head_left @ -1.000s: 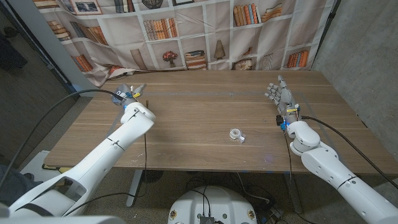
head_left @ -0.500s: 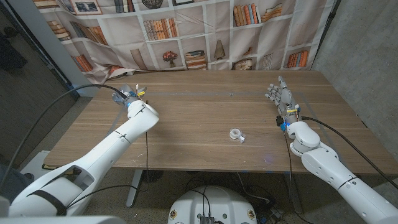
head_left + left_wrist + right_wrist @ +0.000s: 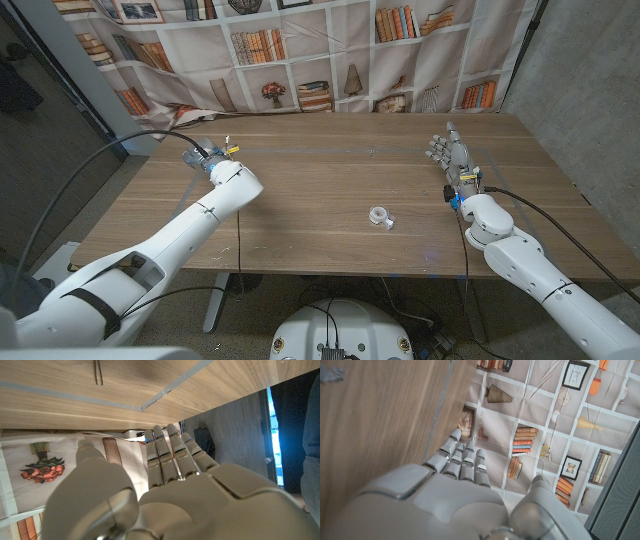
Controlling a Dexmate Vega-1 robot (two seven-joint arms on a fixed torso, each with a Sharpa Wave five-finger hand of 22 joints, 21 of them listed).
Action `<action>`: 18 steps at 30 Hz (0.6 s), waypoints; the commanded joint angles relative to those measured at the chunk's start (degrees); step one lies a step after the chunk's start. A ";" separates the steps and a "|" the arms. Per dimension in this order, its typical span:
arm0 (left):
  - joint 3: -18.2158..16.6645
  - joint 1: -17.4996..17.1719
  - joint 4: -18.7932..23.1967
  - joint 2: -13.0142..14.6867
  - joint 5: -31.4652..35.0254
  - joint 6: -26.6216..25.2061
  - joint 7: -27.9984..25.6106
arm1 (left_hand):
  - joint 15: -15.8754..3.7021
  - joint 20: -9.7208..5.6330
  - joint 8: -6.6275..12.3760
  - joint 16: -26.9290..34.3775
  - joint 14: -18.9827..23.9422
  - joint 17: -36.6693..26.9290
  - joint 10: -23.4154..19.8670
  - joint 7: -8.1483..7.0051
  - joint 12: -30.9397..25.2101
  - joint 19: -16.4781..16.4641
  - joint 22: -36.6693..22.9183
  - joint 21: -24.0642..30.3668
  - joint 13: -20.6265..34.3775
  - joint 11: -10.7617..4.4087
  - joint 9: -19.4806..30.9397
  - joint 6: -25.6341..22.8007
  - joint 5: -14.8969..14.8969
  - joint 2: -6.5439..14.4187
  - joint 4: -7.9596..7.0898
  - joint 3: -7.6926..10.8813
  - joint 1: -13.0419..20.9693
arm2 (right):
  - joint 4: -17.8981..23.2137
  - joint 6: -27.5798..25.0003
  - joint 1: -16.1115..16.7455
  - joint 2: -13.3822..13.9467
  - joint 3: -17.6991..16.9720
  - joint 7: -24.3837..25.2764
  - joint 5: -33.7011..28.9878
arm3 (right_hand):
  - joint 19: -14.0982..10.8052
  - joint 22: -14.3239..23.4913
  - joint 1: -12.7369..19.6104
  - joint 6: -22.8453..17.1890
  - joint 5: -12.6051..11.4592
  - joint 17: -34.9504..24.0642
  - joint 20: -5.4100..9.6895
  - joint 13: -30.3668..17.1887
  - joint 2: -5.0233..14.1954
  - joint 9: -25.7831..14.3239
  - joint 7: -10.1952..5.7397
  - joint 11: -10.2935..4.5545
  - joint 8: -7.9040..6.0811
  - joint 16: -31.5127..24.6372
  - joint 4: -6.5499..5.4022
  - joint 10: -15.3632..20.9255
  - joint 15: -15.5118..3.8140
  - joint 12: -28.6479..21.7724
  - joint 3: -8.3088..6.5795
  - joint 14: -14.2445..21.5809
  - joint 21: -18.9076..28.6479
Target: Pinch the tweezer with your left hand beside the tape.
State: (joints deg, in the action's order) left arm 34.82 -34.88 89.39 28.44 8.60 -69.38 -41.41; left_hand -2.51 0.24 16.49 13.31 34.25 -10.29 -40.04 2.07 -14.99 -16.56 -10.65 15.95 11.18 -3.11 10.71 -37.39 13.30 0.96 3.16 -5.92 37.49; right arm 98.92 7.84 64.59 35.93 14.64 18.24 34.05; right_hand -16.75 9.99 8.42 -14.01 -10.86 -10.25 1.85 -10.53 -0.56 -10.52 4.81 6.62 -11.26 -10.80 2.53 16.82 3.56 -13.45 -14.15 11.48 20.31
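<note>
We see left robot hand open, empty, near bench far-left edge | tweezer just right of it, well apart from tape mid-bench | right robot hand open, idle | risk: thin tweezer may slide under fingertips.

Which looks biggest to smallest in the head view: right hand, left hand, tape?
1. right hand
2. left hand, though its own wrist hides part of it, so its rank against the right hand is unsure
3. tape, clearly smallest

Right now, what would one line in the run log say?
left hand: empty, far left of table | right hand: open, idle | tweezers: untouched | tape: mid-table
</note>
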 commanded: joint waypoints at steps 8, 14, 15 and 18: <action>7.13 6.02 -6.97 -0.15 0.59 -6.42 5.37 | 0.57 1.79 -1.16 -1.38 -1.86 -0.16 1.78 -0.42 1.33 0.56 -0.18 -0.49 0.04 -0.58 0.19 1.26 -0.30 1.00 0.08 -0.12 0.99 | -0.06 -0.73 -0.51 0.18 0.19 -0.15 0.17 | -0.61 0.32 0.24 -0.63 0.17 -0.22 0.23 -0.29 0.27 -0.33 -0.16 -0.21 -0.06 0.06 0.30 0.71 0.12 0.24 -0.29 0.62 -0.38; 9.70 7.43 -7.46 0.21 0.66 -7.22 7.24 | 2.51 5.24 -3.66 -3.23 -10.09 -0.63 10.26 -1.99 4.51 5.92 -0.29 -2.98 0.46 -0.29 0.35 4.46 -0.31 2.31 0.15 0.00 2.05 | 0.21 -0.82 -0.42 0.24 0.27 -0.06 0.06 | -0.76 0.32 0.32 -0.60 0.18 -0.21 0.20 -0.29 0.31 -0.33 -0.21 -0.22 -0.04 0.06 0.37 0.72 0.12 0.26 -0.31 0.70 -0.42; 10.30 7.83 -7.66 0.26 0.66 -7.51 7.70 | 3.05 6.48 -4.17 -3.32 -12.39 -0.75 12.74 -2.39 4.73 7.04 -0.35 -3.39 0.55 0.98 0.40 5.33 -0.29 2.53 0.15 -0.04 2.21 | 0.29 -0.87 -0.36 0.24 0.26 0.12 -0.01 | -0.77 0.33 0.33 -0.60 0.18 -0.21 0.17 -0.29 0.31 -0.33 -0.21 -0.21 -0.04 0.06 0.38 0.73 0.12 0.26 -0.32 0.70 -0.43; 12.01 8.98 -8.23 0.47 0.54 -8.16 9.18 | 3.90 7.64 -4.43 -3.29 -15.08 -0.93 16.41 -2.38 4.88 8.29 -0.39 -3.76 0.66 2.03 0.44 5.55 -0.25 2.90 0.22 -0.02 2.58 | 0.48 -0.92 -0.15 0.23 0.15 0.28 0.09 | -0.83 0.33 0.36 -0.62 0.18 -0.21 0.08 -0.29 0.33 -0.33 -0.18 -0.15 -0.04 0.06 0.41 0.75 0.13 0.27 -0.32 0.74 -0.46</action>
State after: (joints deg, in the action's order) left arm 41.44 -29.46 83.39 28.23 9.22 -75.47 -35.99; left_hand 0.81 7.07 12.29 10.35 21.02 -10.96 -25.82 -0.41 -10.36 -9.27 -10.82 12.46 11.61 -2.02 10.91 -32.42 13.30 3.30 3.16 -5.91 39.74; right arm 98.88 7.18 64.18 36.07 14.82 18.17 34.16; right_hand -17.28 9.98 8.42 -14.23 -10.86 -10.25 1.95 -10.53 -0.56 -10.52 4.58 6.63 -11.26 -10.80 2.70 17.22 3.85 -13.45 -14.32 11.81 19.88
